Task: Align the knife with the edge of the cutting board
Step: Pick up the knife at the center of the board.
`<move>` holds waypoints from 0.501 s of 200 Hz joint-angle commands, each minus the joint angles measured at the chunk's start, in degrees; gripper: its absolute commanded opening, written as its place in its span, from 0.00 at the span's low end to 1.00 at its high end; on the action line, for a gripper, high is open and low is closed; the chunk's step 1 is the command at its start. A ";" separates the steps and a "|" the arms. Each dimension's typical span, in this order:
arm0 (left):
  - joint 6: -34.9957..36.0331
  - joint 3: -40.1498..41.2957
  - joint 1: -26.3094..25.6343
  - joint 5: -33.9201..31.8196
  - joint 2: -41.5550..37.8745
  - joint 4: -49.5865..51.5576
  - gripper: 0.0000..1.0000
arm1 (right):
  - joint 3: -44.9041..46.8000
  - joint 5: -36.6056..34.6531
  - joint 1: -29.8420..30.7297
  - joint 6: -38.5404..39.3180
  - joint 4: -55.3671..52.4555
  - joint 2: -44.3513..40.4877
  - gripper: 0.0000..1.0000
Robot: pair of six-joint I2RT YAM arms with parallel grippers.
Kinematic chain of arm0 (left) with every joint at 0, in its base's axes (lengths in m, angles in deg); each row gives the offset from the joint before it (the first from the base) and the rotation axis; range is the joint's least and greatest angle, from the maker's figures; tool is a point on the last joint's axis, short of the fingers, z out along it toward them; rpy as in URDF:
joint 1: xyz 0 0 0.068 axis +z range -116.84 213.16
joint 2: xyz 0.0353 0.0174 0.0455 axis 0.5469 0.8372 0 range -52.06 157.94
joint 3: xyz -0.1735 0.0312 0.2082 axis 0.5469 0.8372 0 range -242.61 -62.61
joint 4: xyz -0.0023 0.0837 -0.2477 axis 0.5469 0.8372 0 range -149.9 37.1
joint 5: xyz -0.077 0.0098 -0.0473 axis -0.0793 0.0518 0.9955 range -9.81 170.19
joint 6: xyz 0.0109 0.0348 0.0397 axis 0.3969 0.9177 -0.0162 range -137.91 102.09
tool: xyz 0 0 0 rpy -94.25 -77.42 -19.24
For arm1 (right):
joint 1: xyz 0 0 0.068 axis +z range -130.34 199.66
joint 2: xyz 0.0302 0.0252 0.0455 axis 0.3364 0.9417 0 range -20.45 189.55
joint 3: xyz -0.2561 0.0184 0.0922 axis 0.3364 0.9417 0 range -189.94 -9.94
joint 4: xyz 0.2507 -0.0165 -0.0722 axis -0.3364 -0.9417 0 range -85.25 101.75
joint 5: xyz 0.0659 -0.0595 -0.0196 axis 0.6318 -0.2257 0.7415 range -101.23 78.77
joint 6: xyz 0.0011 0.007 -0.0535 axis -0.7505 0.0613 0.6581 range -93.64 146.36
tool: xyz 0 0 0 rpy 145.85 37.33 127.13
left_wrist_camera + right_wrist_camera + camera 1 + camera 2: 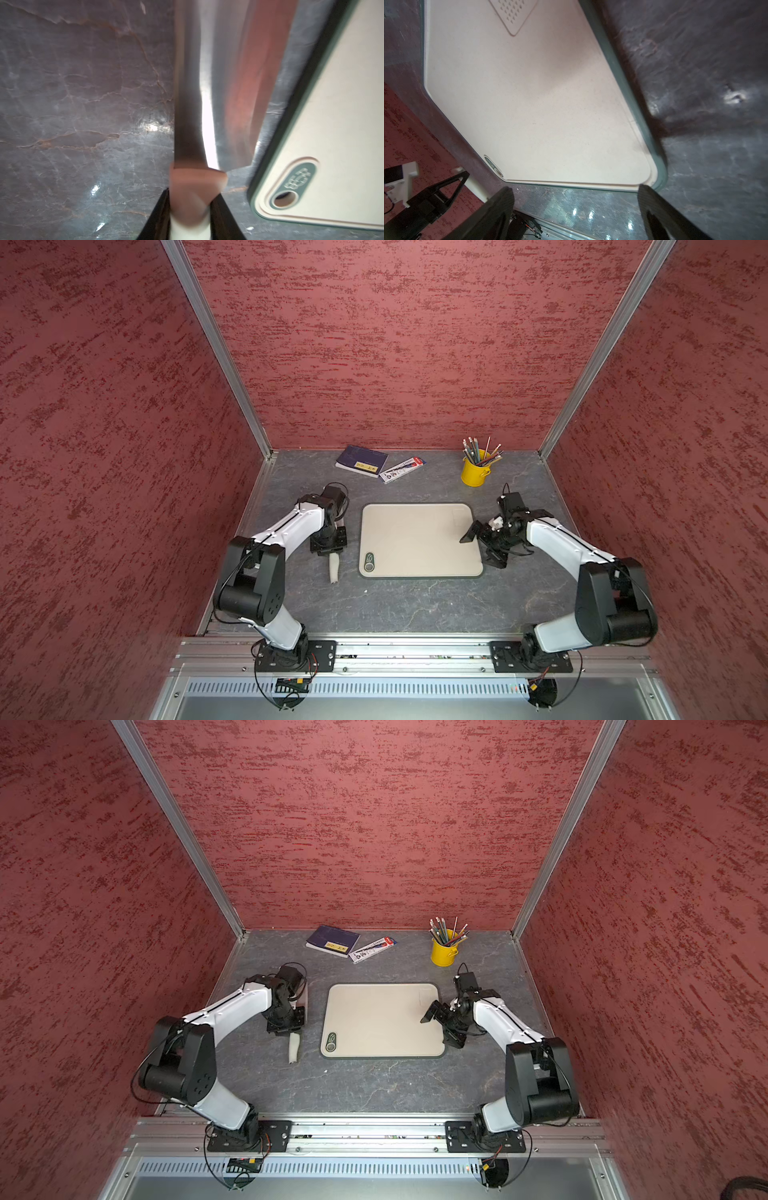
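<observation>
At this moment, the task looked to be in its last part but not finished. The knife [333, 568] was on the tabletop [415, 605] beside the cutting board [415, 539], between the board's left short side and the left edge of the tabletop. Its off-white handle pointed toward the front edge of the tabletop. In both top views the arm hid most of the blade. In the left wrist view the blade [228, 83] ran along the board's dark rim [276, 145], with the heel of the blade very near to it. The knife seemed nearly parallel to that side, with a narrow strip of tabletop between them. I judge that you had left a short move onto the board and then the release. I could not tell if the knife rested flat or was lifted a little.

Your left tool [192, 199] was clamped on the handle, just behind the blade, with one black finger on each side. Your right tool [575, 193] had its jaws wide apart and gripped nothing; it hung over the board's right side.
</observation>
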 commanded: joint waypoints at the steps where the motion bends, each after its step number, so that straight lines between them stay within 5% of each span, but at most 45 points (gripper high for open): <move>1: -2.75 -3.35 -0.23 4.43 -2.74 2.12 0.00 | 1.26 -2.07 0.48 0.12 0.16 -1.14 0.98; 48: -13.09 -6.88 -6.59 6.56 -6.00 3.84 0.00 | 1.61 -8.79 0.36 0.76 -1.89 -6.17 0.98; 100: -23.50 -16.06 -25.28 6.71 0.96 6.20 0.00 | 4.57 -18.13 0.03 0.96 -3.49 -10.72 0.98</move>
